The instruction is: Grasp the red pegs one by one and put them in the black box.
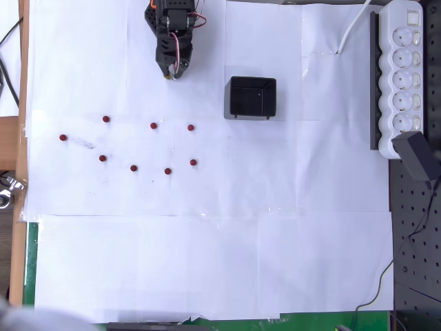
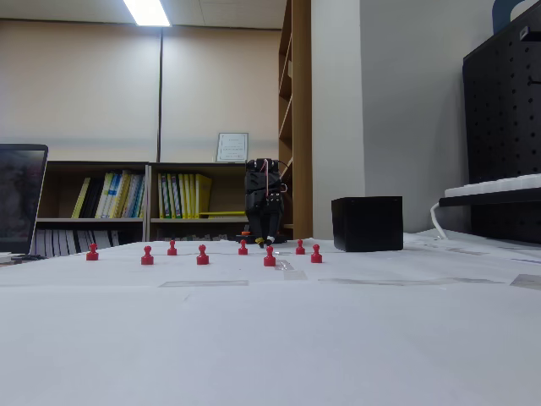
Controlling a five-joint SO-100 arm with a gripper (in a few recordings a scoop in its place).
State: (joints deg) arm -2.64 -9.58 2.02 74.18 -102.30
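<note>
Nearest in the fixed view, eight red pegs [image 2: 202, 254] stand loosely scattered on the white paper-covered table [image 1: 207, 262]; the overhead view shows them left of the black box [image 1: 252, 97] and well apart from it. The box sits upright, its glossy inside holding no peg; farthest back, the gripper [image 1: 171, 70] hangs near the table's edge, whether its jaws are apart or together cannot be told.

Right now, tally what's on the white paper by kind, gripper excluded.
red pegs: 8, all loose on the paper, none in the box
black box: 1
white power strip: 1, at the paper's right edge in the overhead view
Total: 10
</note>
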